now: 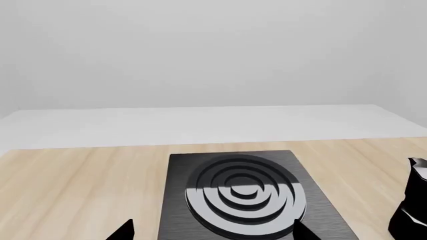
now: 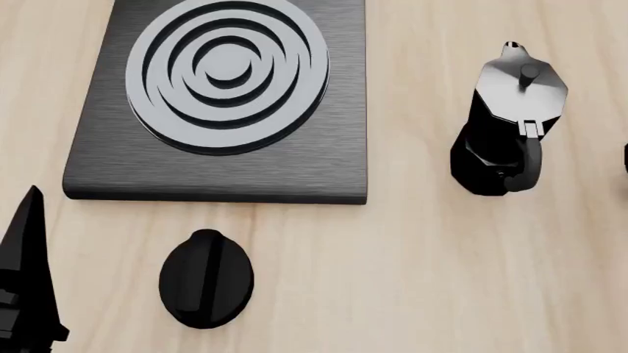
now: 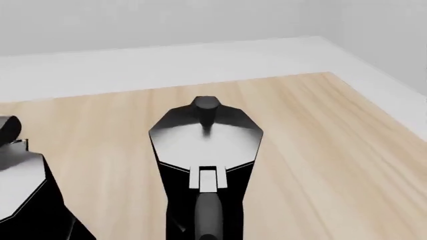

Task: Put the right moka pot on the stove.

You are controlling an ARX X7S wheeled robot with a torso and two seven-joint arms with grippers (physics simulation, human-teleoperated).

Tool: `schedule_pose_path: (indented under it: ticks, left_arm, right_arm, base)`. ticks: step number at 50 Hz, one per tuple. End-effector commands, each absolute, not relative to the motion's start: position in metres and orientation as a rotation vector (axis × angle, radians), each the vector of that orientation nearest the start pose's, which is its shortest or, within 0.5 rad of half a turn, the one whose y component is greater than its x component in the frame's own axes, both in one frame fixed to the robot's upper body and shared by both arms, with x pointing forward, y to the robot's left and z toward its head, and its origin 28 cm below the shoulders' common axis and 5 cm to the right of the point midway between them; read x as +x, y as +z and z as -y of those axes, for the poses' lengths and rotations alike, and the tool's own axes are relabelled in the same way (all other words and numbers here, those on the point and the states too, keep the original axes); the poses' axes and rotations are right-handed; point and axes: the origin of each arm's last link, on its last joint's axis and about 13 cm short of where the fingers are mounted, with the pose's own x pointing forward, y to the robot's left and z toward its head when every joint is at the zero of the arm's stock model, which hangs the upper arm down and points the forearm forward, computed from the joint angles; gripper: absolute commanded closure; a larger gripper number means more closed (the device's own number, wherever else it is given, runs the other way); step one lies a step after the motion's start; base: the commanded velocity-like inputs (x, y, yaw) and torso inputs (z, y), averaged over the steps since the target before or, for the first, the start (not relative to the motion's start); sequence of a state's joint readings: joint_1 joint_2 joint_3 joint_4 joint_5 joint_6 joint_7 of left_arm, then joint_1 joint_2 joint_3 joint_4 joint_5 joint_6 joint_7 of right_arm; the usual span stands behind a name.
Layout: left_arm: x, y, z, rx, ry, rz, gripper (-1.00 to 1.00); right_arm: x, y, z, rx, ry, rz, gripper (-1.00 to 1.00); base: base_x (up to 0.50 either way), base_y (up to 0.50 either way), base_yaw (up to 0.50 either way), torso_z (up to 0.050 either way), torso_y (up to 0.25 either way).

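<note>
The right moka pot [image 3: 207,150], black and faceted with a silvery lid, fills the middle of the right wrist view. Its handle points at the camera, close below it. No fingers of my right gripper show in any view. The stove [image 2: 216,173] is a black slab with a ringed burner [image 2: 228,70] at the head view's upper left. My left gripper [image 1: 213,231] hangs open over the stove's near edge [image 1: 320,210], its two black tips wide apart and holding nothing. One of its fingers [image 2: 29,272] shows at the head view's lower left.
The other moka pot [image 2: 508,125] stands upright right of the stove, and also shows as a pot [image 3: 23,195] beside the right one and a pot [image 1: 412,205] at the frame edge. A black oval knob [image 2: 206,278] lies before the stove. A white wall backs the wooden table [image 2: 412,279].
</note>
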State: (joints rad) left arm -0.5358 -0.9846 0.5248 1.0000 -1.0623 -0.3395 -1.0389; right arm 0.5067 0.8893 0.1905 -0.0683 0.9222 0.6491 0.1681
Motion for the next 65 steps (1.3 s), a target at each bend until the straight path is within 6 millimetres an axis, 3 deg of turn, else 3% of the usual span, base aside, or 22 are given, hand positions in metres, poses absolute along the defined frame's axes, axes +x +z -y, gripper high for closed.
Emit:
schedule_pose_path:
  ticks: [1,3,6,12,15,16,17,24,25,26,30,33,36,43,47,48,52,65]
  left_arm:
    - [0.152,0.221,-0.217,0.004,-0.096,0.301,-1.0]
    - [0.152,0.22,-0.217,0.003,-0.096,0.3,-1.0]
    - [0.152,0.221,-0.217,0.003,-0.096,0.3,-1.0]
    - [0.152,0.22,-0.217,0.002,-0.095,0.299,-1.0]
    - [0.152,0.22,-0.217,0.002,-0.095,0.299,-1.0]
    - [0.152,0.219,-0.217,0.002,-0.095,0.299,-1.0]
    - [0.152,0.22,-0.217,0.001,-0.096,0.299,-1.0]
    - [0.152,0.22,-0.217,0.001,-0.095,0.299,-1.0]
    - [0.152,0.22,-0.217,0.001,-0.095,0.298,-1.0]
    - [0.154,0.218,-0.218,0.001,-0.094,0.297,-1.0]
    - [0.153,0.22,-0.218,0.0,-0.093,0.297,-1.0]
    - [0.153,0.22,-0.218,0.0,-0.093,0.298,-1.0]
    - [0.153,0.219,-0.218,0.002,-0.094,0.299,-1.0]
    - [0.152,0.22,-0.218,0.001,-0.095,0.299,-1.0]
    - [0.152,0.22,-0.218,0.001,-0.094,0.304,-1.0]
    - [0.152,0.22,-0.218,-0.001,-0.094,0.307,-1.0]
    - [0.152,0.22,-0.218,0.0,-0.094,0.307,-1.0]
    - [0.152,0.22,-0.219,0.0,-0.095,0.316,-1.0]
  right_arm:
    - [0.226,0.25,0.293,0.006,-0.212,0.107,1.0]
    - [0.221,0.253,0.293,-0.001,-0.213,0.115,1.0]
    - [0.214,0.241,0.292,-0.005,-0.216,0.12,1.0]
    - [0.196,0.25,0.288,-0.017,-0.214,0.132,1.0]
    - [0.187,0.267,0.285,-0.024,-0.213,0.132,1.0]
    - [0.185,0.259,0.285,-0.024,-0.212,0.133,1.0]
    - [0.182,0.265,0.285,-0.022,-0.209,0.135,1.0]
    - [0.181,0.262,0.285,-0.024,-0.209,0.135,1.0]
    - [0.179,0.256,0.284,-0.027,-0.209,0.136,1.0]
    - [0.162,0.258,0.28,-0.03,-0.215,0.148,1.0]
    - [0.151,0.26,0.278,-0.031,-0.215,0.151,1.0]
    - [0.143,0.275,0.275,-0.035,-0.215,0.16,1.0]
    - [0.134,0.261,0.271,-0.038,-0.209,0.18,1.0]
    - [0.115,0.264,0.262,-0.044,-0.198,0.205,1.0]
    - [0.105,0.28,0.257,-0.041,-0.186,0.228,1.0]
    - [0.102,0.269,0.255,-0.048,-0.182,0.229,1.0]
    - [0.097,0.263,0.251,-0.06,-0.169,0.229,1.0]
    - [0.082,0.269,0.239,-0.079,-0.146,0.232,1.0]
  base:
    - [0.0,0.0,0.0,0.0,0.0]
    - [0.0,0.0,0.0,0.0,0.0]
    - [0.0,0.0,0.0,0.0,0.0]
    - [0.0,0.0,0.0,0.0,0.0]
    - [0.0,0.0,0.0,0.0,0.0]
    - [0.0,0.0,0.0,0.0,0.0]
    - [0.0,0.0,0.0,0.0,0.0]
    - [0.0,0.0,0.0,0.0,0.0]
    - [0.0,0.0,0.0,0.0,0.0]
    - [0.0,0.0,0.0,0.0,0.0]
    - [0.0,0.0,0.0,0.0,0.0]
    - [0.0,0.0,0.0,0.0,0.005]
    - [0.0,0.0,0.0,0.0,0.0]
    - [0.0,0.0,0.0,0.0,0.0]
    - [0.0,0.0,0.0,0.0,0.0]
    - [0.0,0.0,0.0,0.0,0.0]
    - [0.0,0.0,0.0,0.0,0.0]
    - [0.0,0.0,0.0,0.0,0.001]
